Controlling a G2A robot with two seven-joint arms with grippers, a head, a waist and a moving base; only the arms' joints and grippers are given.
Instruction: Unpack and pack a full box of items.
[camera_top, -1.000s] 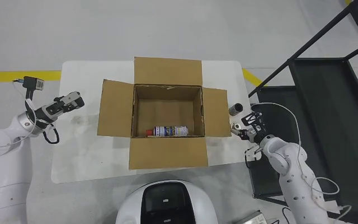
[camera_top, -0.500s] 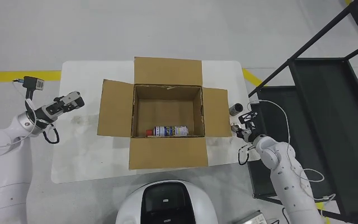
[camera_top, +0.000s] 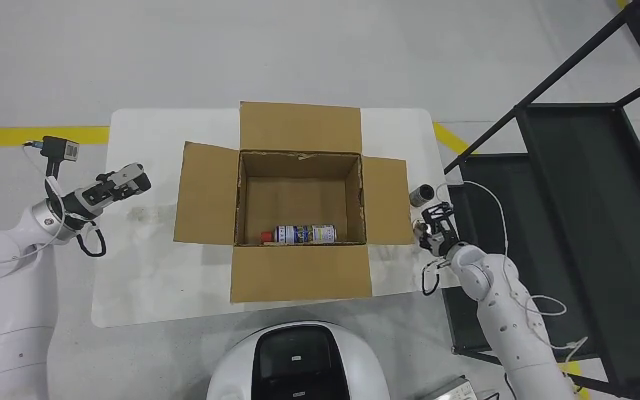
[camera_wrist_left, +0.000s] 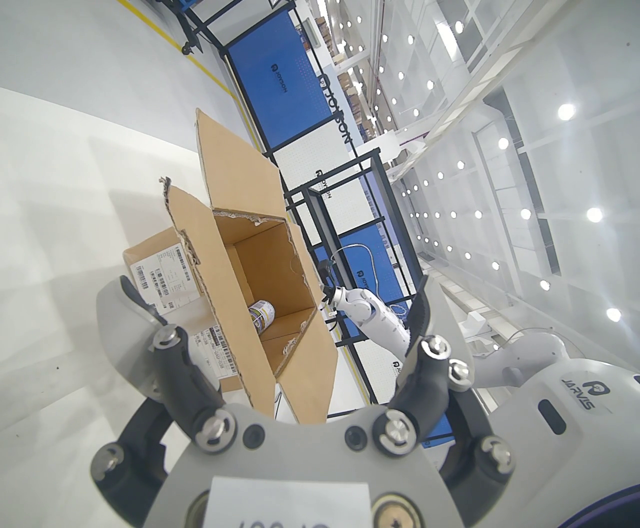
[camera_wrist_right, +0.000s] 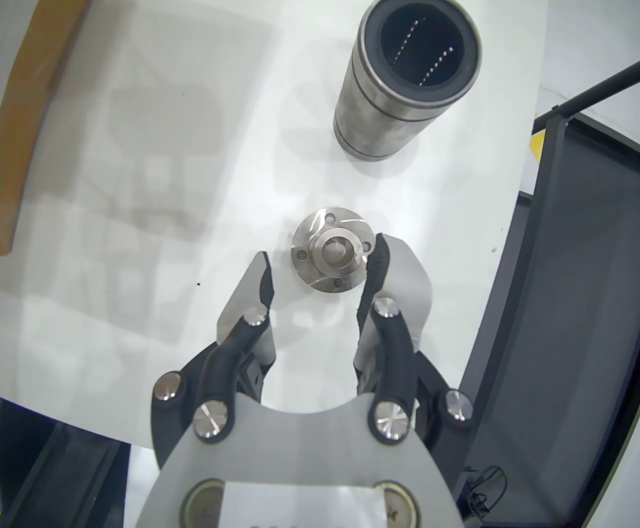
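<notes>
Right wrist view: the right end effector is held low over the bench with its jaws apart, and the small metal flange is seen lying flat between them, unclamped, one fingertip at or very near its rim. The flange is placed outside the cardboard box, just beyond the flap on the right arm's side, and a metal sleeve is stood upright near it, farther along the same flap. A slip is judged the main risk: the flange is thin and smooth, so an off-centre closure could skid it across the bench rather than seat it. The bench edge lies close on the side away from the box, with a black rack just beyond, so a shoved part could be lost over it. The sleeve could be tipped by a careless sweep and set rolling. Room here is narrow, pinched between flap and edge, and the splayed flap must be cleared on any path inward. Inside the box a labelled bottle is laid against the near wall, the remaining floor left bare. On the opposite side of the box the left end effector is held wide open with ample bench around it.
</notes>
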